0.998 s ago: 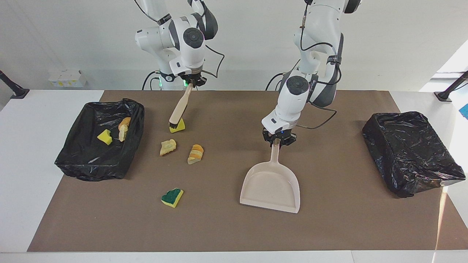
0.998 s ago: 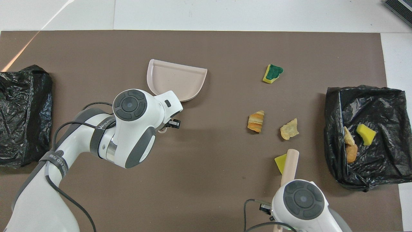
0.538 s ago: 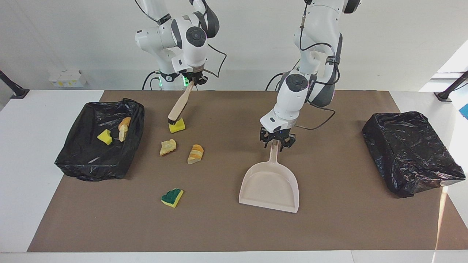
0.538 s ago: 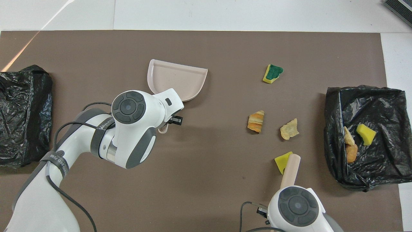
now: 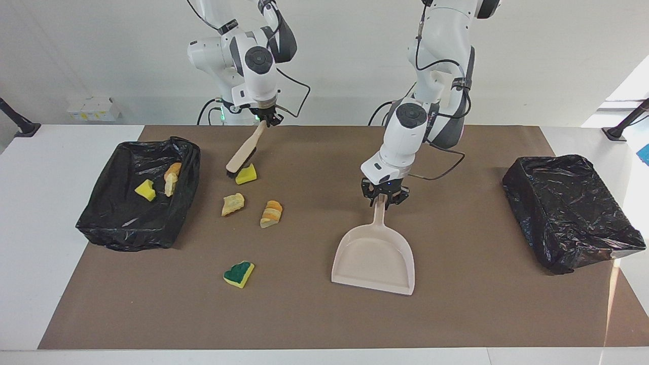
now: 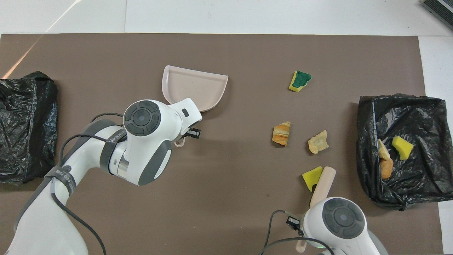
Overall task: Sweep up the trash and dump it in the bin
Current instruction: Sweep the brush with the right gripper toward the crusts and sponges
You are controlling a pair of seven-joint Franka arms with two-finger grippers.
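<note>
Since a second ago my right gripper (image 5: 264, 120) has lowered and turned the brush (image 5: 240, 158) slightly, bristles down beside the yellow chunk (image 5: 246, 175); it is clamped on the handle. My left gripper (image 5: 383, 198) is closing on the dustpan (image 5: 375, 261) handle. Bread pieces (image 5: 233, 204) and the green sponge (image 5: 239, 274) lie on the mat

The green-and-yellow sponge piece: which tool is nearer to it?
Left. The right tool holds the brush over the yellow sponge chunk; the left tool is closing on the dustpan handle, nearer to the green-and-yellow sponge piece.
</note>
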